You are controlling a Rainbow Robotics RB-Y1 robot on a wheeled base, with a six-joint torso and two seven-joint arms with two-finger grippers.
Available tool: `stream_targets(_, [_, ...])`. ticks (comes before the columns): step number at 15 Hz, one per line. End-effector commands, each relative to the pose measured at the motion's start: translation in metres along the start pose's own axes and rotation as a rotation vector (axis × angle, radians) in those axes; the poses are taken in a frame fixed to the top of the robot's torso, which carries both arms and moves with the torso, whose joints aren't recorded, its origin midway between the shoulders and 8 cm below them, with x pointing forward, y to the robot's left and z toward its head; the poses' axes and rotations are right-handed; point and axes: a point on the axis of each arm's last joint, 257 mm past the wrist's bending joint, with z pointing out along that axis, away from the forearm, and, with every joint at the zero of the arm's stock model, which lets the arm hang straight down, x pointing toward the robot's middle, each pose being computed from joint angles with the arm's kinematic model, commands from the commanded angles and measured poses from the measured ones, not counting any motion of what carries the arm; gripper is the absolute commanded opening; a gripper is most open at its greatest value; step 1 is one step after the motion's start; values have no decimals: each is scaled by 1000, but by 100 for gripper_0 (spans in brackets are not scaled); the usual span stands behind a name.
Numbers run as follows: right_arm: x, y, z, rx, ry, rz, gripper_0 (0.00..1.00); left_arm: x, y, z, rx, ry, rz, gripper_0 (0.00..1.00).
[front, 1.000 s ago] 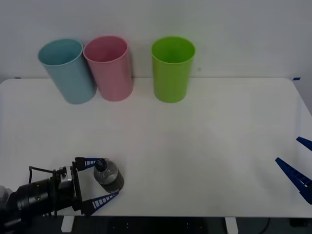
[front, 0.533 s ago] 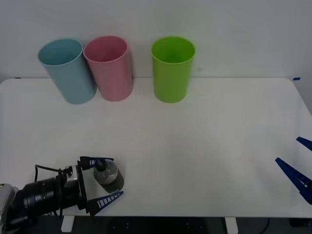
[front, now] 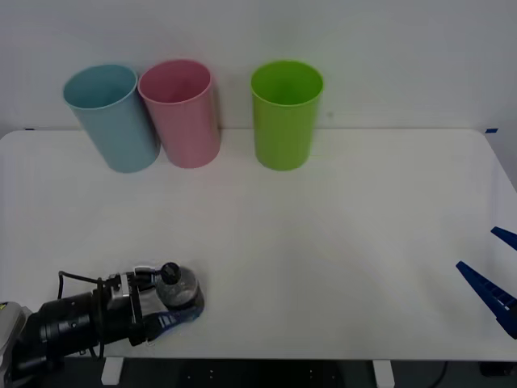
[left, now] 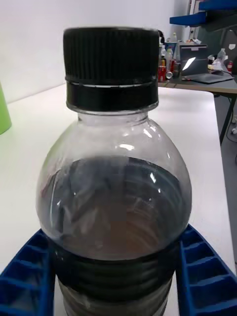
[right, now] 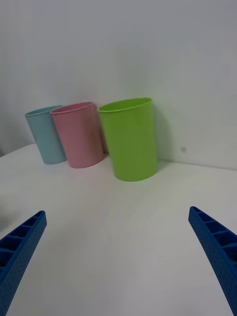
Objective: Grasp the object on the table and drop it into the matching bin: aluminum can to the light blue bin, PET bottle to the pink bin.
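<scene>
Okay, my left gripper (front: 166, 305) sits low at the near-left part of the white table (front: 339, 218), clenched on the PET bottle (front: 178, 288). From the left wrist camera I see the bottle (left: 113, 197) upright between the two blue ribbed fingers (left: 27, 276), which press against its dark label band on either side. Its black screw cap (left: 112, 66) is on, clear shoulder below it, dark band lower down. In the front view the bottle's cap (front: 170, 270) points up and the fingers hug the body closely; whether its base rests on the table or is just off it I can't really tell from this angle.

The three bins stand in a row at the far edge of the table. The light blue bin (front: 111, 117) is farthest left, the pink bin (front: 181, 111) just beside it, apparently touching or nearly so, and the lime green bin (front: 285, 113) stands apart to their right. All three are upright with open rims. The bottle is well apart from them, on the near side.

My right gripper (front: 493, 279) is parked at the right edge of the table, fingers spread wide, holding nothing. Its wrist camera looks across the table at the green bin (right: 129, 139), the pink bin (right: 78, 134) and the light blue bin (right: 45, 133), with the blue fingers (right: 19, 247) at the two corners.
</scene>
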Motion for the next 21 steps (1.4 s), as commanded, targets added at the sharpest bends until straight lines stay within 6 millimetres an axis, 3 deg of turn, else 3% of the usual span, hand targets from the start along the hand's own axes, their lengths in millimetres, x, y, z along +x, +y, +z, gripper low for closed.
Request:
stream_targets(1, [0,0,0,0,0,0,100,-1,0,1,4,-1,-5,0])
stream_targets(6, [0,0,0,0,0,0,100,-12,7,1,-20,-44,-28,0])
stream_targets(11, [0,0,0,0,0,0,100,-26,38,-25,-135,-95,-42,0])
stream_targets(21, [0,0,0,0,0,0,100,-46,97,-49,-362,-171,-86,0])
